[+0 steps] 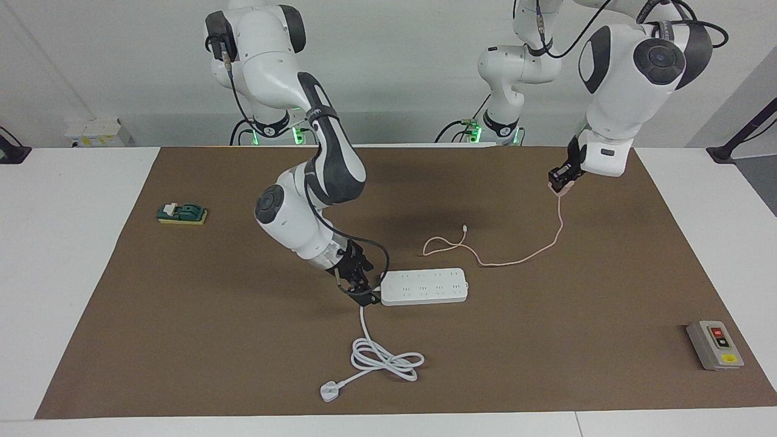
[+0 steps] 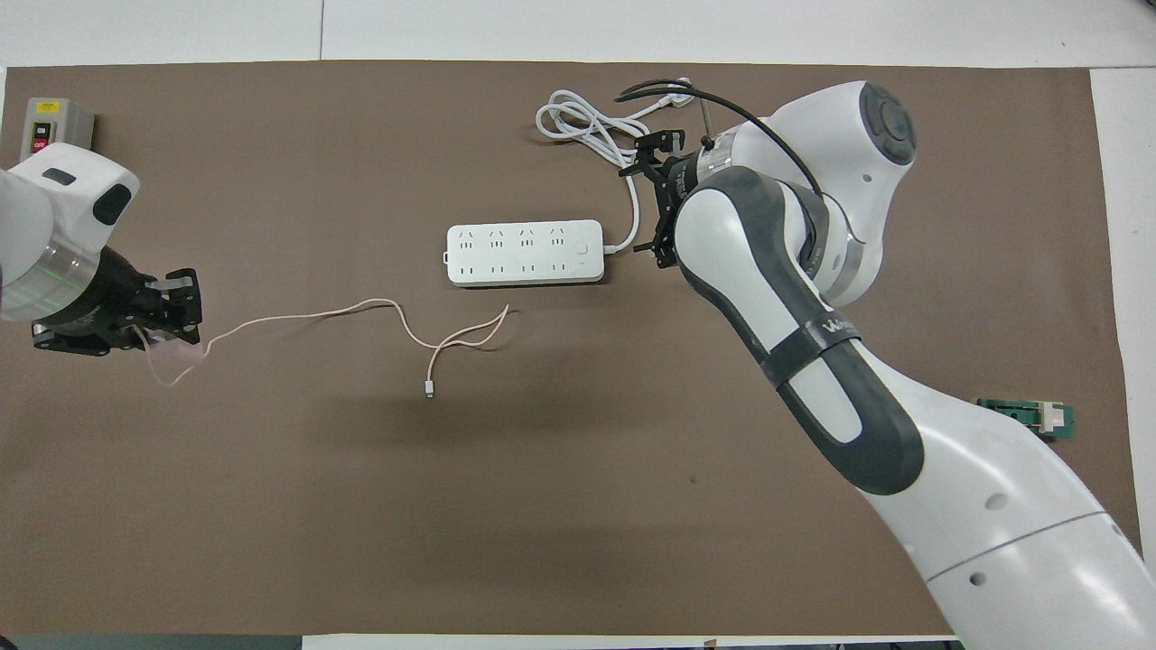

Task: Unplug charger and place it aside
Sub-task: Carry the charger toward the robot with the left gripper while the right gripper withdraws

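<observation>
Covering the table: brown mat [image 1: 243,364], white wall [image 1: 394,60]
Left gripper [image 1: 559,181]: clenched on charger [image 1: 559,187]
Right gripper [image 1: 362,291]: fingers wide open, beside power strip [image 1: 425,286]

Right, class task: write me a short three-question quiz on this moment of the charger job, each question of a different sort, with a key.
1. True or false: the charger is plugged into the power strip.
2. Which gripper holds the charger: A) left gripper, B) right gripper, C) neither?
3. Fill in: the loose end of the charger's cable lies on the ____.

Key
1. False: it hangs in the air, clear of the strip.
2. A: the left gripper is shut on it, up over the brown mat toward the left arm's end of the table; the right gripper sits at the strip's cord end.
3. Mat.
</observation>
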You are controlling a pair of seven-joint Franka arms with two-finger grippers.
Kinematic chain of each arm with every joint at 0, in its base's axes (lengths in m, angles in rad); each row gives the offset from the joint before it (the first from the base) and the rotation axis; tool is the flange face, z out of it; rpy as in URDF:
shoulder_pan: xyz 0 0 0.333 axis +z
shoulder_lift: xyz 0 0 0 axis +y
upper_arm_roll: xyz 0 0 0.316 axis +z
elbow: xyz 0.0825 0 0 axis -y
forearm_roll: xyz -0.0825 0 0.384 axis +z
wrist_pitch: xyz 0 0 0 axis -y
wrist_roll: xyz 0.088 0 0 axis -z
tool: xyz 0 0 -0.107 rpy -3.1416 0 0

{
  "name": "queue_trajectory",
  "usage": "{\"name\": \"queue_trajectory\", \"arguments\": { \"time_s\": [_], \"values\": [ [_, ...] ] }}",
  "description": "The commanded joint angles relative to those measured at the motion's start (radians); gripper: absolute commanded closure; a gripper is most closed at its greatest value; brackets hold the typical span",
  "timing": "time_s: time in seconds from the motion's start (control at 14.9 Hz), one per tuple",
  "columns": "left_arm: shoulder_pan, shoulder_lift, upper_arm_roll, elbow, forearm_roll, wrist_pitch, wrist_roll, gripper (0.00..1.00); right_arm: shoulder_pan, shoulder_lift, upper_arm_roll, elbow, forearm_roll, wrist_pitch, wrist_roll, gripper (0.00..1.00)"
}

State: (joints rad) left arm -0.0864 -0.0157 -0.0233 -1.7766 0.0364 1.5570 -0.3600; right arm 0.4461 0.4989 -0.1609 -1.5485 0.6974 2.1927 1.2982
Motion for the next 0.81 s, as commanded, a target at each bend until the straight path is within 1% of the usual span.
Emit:
{"name": "queue_trajectory", "arguments": {
  "time_s": [0.0,0.07,0.2,0.34,0.47,0.54,0.6,0.74],
  "values": [
    [0.066,-0.081,-0.004,-0.116,-0.01,0.025,0.18,1.0,-0.029,-0.182,-0.009,-0.152,-0.021,-0.013,-0.014,0.0],
    [0.083,-0.096,-0.004,-0.15,-0.01,0.044,0.222,1.0,-0.047,-0.215,-0.014,-0.163,-0.044,-0.052,-0.016,0.0],
    [0.108,-0.141,-0.003,-0.239,-0.009,0.096,0.303,1.0,-0.099,-0.246,-0.012,-0.144,-0.136,-0.149,-0.03,0.0],
    [0.135,-0.202,-0.003,-0.358,-0.009,0.193,0.351,1.0,-0.116,-0.292,-0.014,-0.144,-0.191,-0.212,-0.028,0.0],
    [0.199,-0.24,-0.003,-0.449,-0.012,0.283,0.462,1.0,-0.142,-0.327,-0.012,-0.14,-0.295,-0.28,-0.06,0.0],
    [0.239,-0.248,-0.001,-0.464,-0.038,0.293,0.516,1.0,-0.144,-0.344,-0.011,-0.14,-0.341,-0.304,-0.116,0.0],
    [0.27,-0.251,0.0,-0.474,-0.09,0.296,0.553,1.0,-0.15,-0.35,-0.011,-0.139,-0.381,-0.341,-0.187,0.0],
    [0.296,-0.273,0.0,-0.515,-0.113,0.33,0.596,1.0,-0.202,-0.368,0.0,-0.127,-0.456,-0.399,-0.366,0.0]
  ]
}}
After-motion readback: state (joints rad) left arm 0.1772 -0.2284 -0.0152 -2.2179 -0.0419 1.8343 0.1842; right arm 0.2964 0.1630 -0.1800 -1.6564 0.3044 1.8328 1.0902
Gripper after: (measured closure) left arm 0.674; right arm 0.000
